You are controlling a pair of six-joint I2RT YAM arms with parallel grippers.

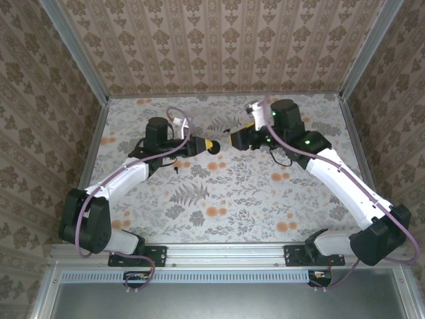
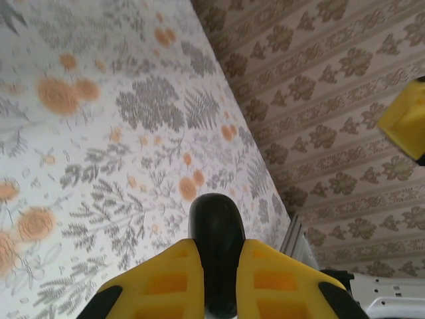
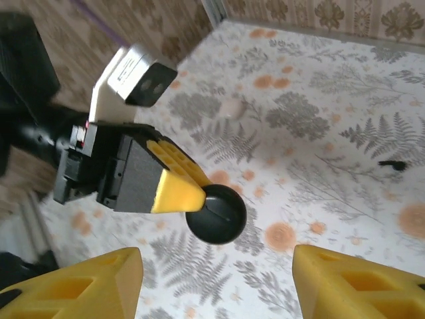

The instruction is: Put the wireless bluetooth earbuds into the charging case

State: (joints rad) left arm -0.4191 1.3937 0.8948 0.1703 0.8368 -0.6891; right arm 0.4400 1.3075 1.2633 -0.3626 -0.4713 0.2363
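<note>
A table draped in one pale cloth (image 1: 219, 199) printed with grey ferns and orange blossoms is sitting inside three walls of brown damask wallpaper (image 1: 219, 40). Two white-and-black arms are reaching in from the near edge, meeting toward the far middle of the table.

The left gripper (image 1: 204, 145) is clenching its two yellow fingers (image 2: 166, 279) on one glossy black, rounded charging case (image 2: 214, 219), which is sticking out past the fingertips and pointing right. The right gripper (image 1: 233, 139) is hovering just right of the case, facing it. Its two yellow fingers (image 3: 345, 286) are standing wide apart with nothing between them.

Two tiny black earbuds are lying on the cloth, well apart from the case and touched by neither gripper. They are too small for their shape to be read.
</note>
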